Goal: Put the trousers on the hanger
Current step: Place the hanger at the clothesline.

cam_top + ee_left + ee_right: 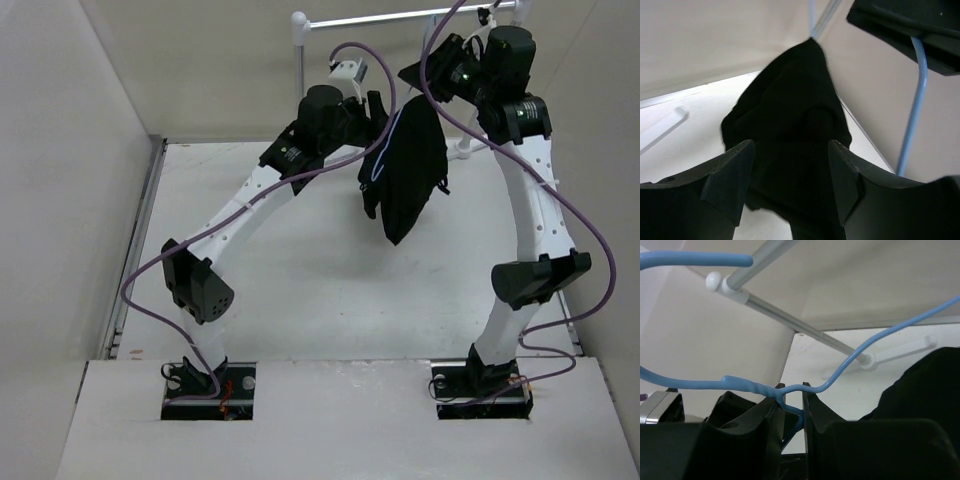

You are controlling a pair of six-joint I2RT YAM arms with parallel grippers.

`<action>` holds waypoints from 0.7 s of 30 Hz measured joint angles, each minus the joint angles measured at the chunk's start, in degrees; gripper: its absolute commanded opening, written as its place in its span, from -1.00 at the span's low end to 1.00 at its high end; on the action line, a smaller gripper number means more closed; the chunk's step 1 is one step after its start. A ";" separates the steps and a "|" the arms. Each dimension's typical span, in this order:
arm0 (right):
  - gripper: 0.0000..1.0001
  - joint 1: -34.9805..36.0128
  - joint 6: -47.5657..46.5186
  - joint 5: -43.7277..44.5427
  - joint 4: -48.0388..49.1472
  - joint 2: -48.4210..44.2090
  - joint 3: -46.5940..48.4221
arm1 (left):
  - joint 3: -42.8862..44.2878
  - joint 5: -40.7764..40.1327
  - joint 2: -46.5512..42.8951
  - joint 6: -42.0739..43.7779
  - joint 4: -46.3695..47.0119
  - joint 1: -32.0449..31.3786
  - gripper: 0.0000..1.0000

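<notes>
The black trousers (408,170) hang folded over the pale-blue wire hanger (377,166), held in the air above the far part of the table. My right gripper (415,75) is shut on the hanger's twisted neck (771,390), with the hook (695,260) curving up to the left. The trousers show at the right edge of the right wrist view (927,385). My left gripper (378,108) is open beside the cloth. In the left wrist view its fingers (732,175) stand wide apart with the trousers (790,105) just beyond them and a hanger wire (914,115) at right.
The white tubular garment rack (400,18) stands at the back, with its post (300,60) and foot (466,150); its bar (785,315) passes close behind the hanger. Beige walls enclose the white table (300,290) on the left and at the back.
</notes>
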 measured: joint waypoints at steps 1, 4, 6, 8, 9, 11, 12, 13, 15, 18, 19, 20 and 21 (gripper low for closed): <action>-1.00 0.17 0.00 0.00 0.09 -0.76 -1.18 | 0.09 0.59 0.22 0.15 -0.02 -0.37 0.07; -1.00 0.50 -0.02 0.04 0.39 -2.32 -4.57 | 0.09 1.88 0.24 0.42 0.07 -1.73 -0.06; -1.00 0.72 -0.28 0.46 0.39 -2.80 -6.60 | -0.11 2.34 0.07 0.52 0.72 -2.58 -0.02; -1.00 0.81 -0.70 1.22 0.28 -3.02 -8.35 | -1.57 2.27 -0.68 0.66 1.49 -3.15 0.15; -1.00 0.83 -0.96 1.57 0.28 -3.02 -9.03 | -2.84 2.10 -1.38 0.59 1.73 -3.30 0.18; -1.00 0.83 -1.38 2.12 0.22 -3.02 -9.92 | -5.86 1.29 -3.17 0.26 2.08 -3.13 0.19; -1.00 0.85 -1.66 2.40 0.28 -3.04 -10.27 | -7.26 0.94 -4.20 -0.13 2.16 -2.89 0.19; -1.00 0.98 -1.97 2.78 0.26 -3.17 -10.64 | -8.70 0.57 -5.38 -0.61 2.25 -2.51 0.20; -1.00 1.29 -2.56 3.69 0.28 -3.61 -11.45 | -11.61 -0.09 -8.09 -1.62 2.82 -1.90 0.20; -1.00 2.10 -3.15 4.81 0.22 -4.59 -12.76 | -15.67 -1.16 -12.81 -3.08 3.76 -1.60 0.21; -1.00 2.38 -3.26 5.09 0.37 -4.92 -13.16 | -16.85 -1.22 -14.34 -3.63 4.00 -1.90 0.21; -1.00 2.69 -3.41 5.33 0.33 -5.29 -13.55 | -17.68 -1.22 -15.65 -4.15 4.37 -2.40 0.22; -1.00 3.02 -3.48 5.60 0.35 -5.60 -13.70 | -18.12 -1.18 -16.52 -4.50 4.76 -2.97 0.22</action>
